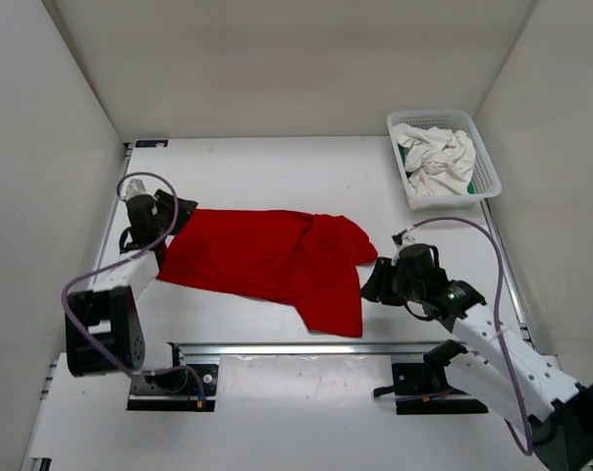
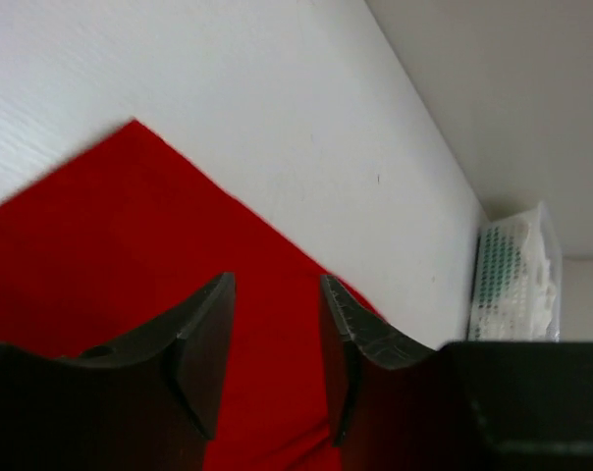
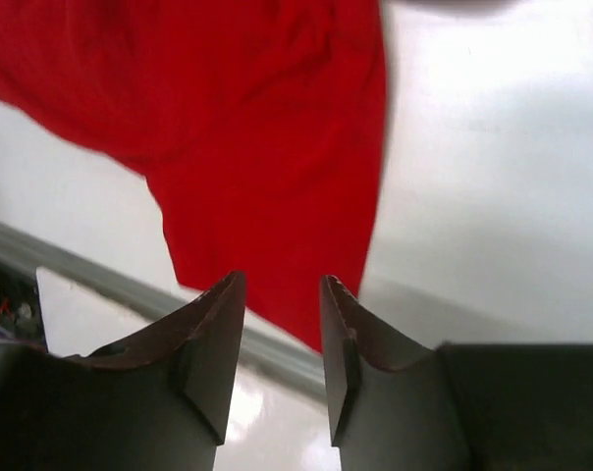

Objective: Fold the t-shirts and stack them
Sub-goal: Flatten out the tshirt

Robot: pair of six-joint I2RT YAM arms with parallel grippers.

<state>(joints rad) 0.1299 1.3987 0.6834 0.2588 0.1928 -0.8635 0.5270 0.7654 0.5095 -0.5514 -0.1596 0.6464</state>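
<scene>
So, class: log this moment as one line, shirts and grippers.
red t-shirt: spread on table | left gripper: open over its left edge | right gripper: open beside its right edge | white t-shirt: in basket

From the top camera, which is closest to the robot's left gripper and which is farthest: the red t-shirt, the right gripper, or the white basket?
Starting from the left gripper:
1. Red t-shirt: right beside it, spread across the middle of the table.
2. Right gripper: on the other side of the shirt, towards the right.
3. White basket: in the far right corner.
</scene>
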